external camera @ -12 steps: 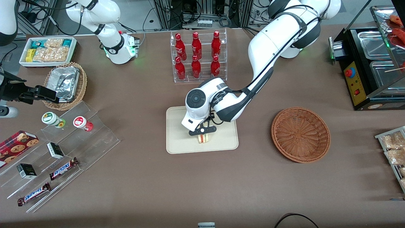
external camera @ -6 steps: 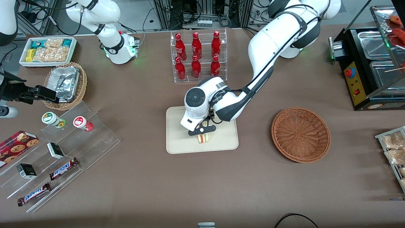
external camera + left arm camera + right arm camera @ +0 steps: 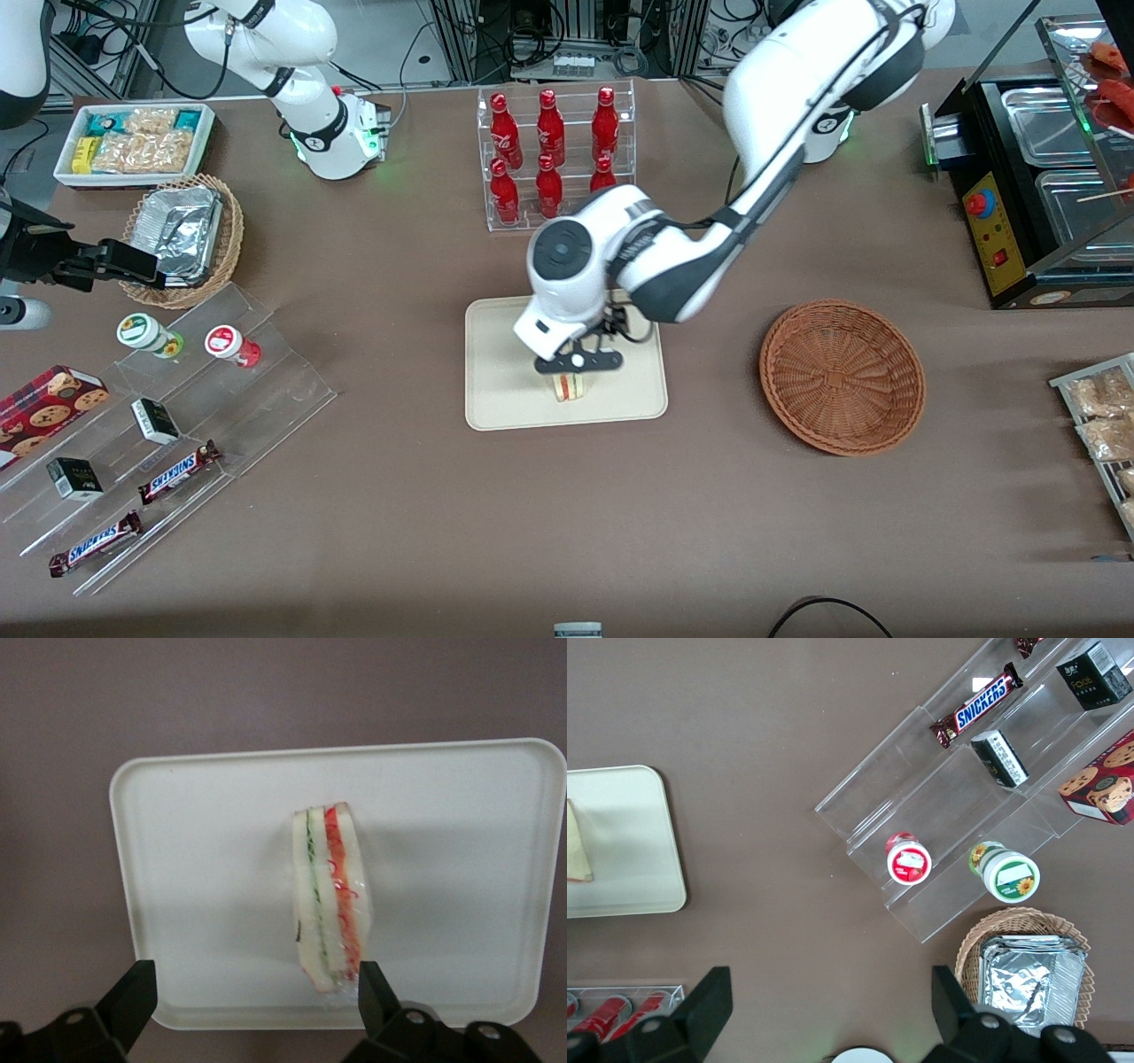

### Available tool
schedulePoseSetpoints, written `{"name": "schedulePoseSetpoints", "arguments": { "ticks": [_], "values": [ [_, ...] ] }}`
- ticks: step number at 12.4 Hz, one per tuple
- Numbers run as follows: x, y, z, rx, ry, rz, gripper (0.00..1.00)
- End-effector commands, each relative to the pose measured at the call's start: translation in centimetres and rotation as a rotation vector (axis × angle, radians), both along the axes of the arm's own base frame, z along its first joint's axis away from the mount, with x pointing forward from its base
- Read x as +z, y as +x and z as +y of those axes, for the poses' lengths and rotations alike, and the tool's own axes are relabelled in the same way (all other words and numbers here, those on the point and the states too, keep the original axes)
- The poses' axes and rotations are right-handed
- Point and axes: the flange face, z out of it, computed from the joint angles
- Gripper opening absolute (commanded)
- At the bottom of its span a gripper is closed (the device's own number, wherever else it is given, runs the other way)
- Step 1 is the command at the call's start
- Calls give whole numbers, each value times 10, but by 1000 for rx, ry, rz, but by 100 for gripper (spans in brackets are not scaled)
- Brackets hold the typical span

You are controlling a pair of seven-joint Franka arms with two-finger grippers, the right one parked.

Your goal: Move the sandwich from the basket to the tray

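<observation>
Now my gripper (image 3: 576,361) hangs spread above the layered wedge sandwich (image 3: 330,900), standing on the smooth cream tray (image 3: 204,833)

One small triangular white-bread sandwich (image 3: 568,386) with red, yellow and green layers is standing on one flat cream-beige rectangular tray (image 3: 505,399). One round reddish-brown woven wicker basket (image 3: 842,376) is sitting toward the working arm's end of the table, and one lighter tan wicker basket (image 3: 226,244) is holding one crumpled foil container (image 3: 182,232). Six red bottles (image 3: 549,189) are standing in one clear acrylic rack (image 3: 484,159). Two Snickers bars (image 3: 175,471), two small dark boxes (image 3: 156,420) and two round lidded cups (image 3: 149,334) are resting on the clear stepped display; possibly more items are lying past the frame's edge. One black two-finger gripper (image 3: 578,369), fingers spread, is hovering above the sandwich.
</observation>
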Motion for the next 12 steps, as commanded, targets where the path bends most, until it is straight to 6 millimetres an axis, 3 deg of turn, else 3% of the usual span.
{"name": "schedulePoseSetpoints", "arguments": {
  "ticks": [1,3,6,8,9,12],
  "values": [
    [23,17,42,-78,18,36,100],
    [43,42,95,-133,30,71,100],
    [67,57,166,-152,68,77,100],
    [74,64,196,-126,81,77,100],
    [87,66,212,-139,76,69,100],
    [100,62,227,-149,94,72,100]
  ]
}}
